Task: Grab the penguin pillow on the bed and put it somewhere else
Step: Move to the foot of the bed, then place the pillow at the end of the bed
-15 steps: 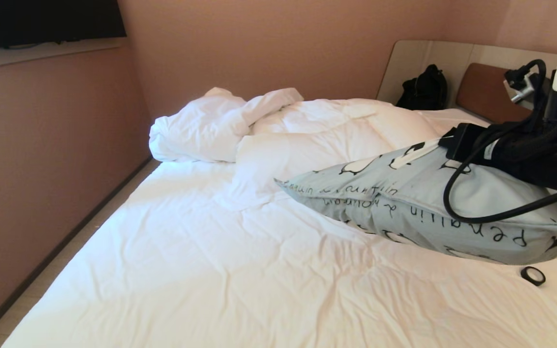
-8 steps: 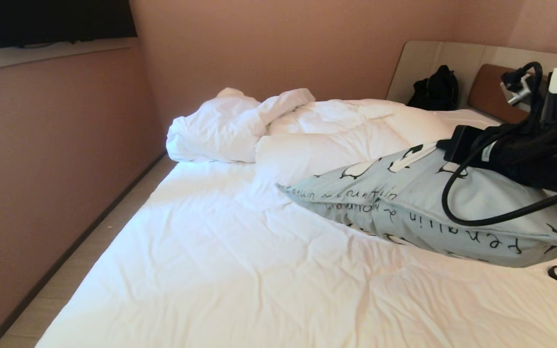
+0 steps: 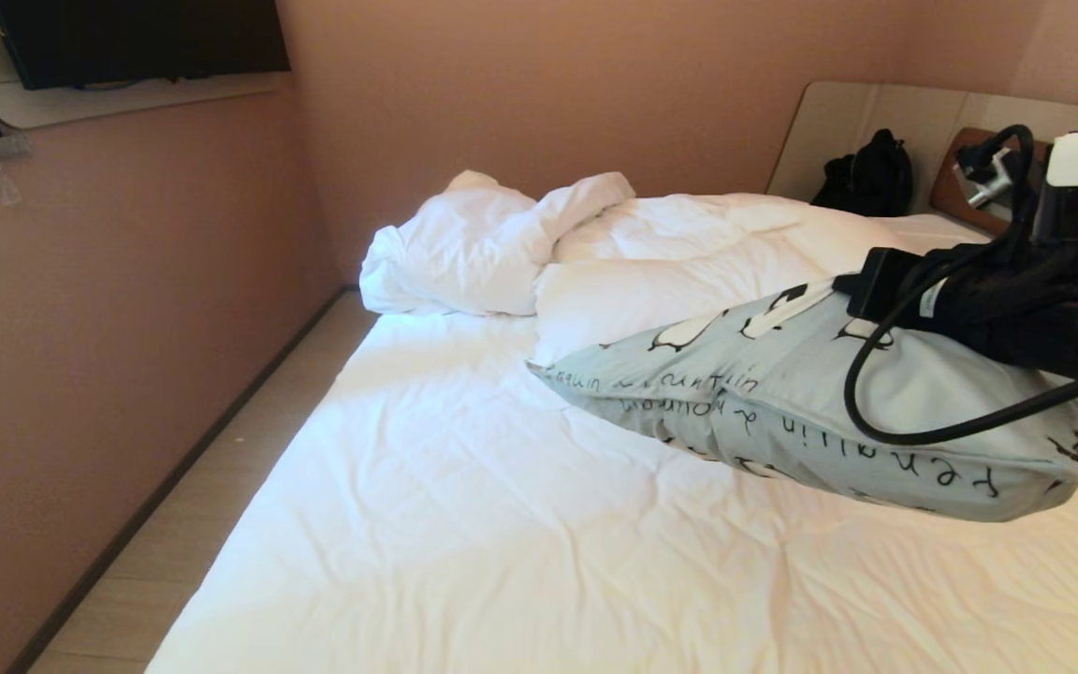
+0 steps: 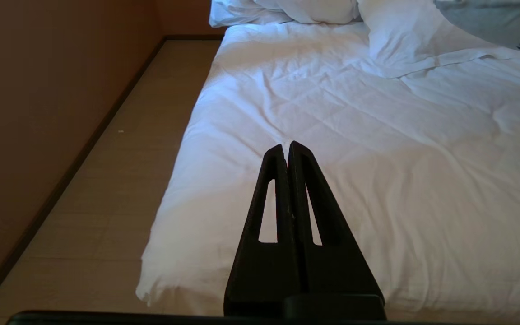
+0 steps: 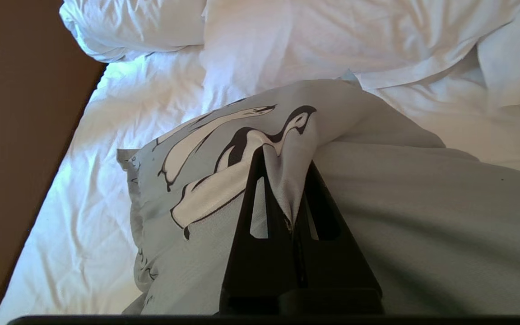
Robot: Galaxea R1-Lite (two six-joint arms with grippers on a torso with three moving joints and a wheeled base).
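Right gripper [image 5: 287, 180] is clamped on just a pinch of the penguin pillow [image 3: 782, 412], which hangs above the bed [image 3: 502, 524] at three o'clock in the head view. That thin fold could slip under the pillow's weight and drop it early. Left gripper [image 4: 287, 151] sits pressed together, empty, over the near mattress edge.

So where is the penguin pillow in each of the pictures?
Head view: the penguin pillow hangs at right, over the bed.
Left wrist view: only a corner shows, top right.
Right wrist view: fills the middle, pinched by the right gripper.
Shared landmark: the rumpled duvet.
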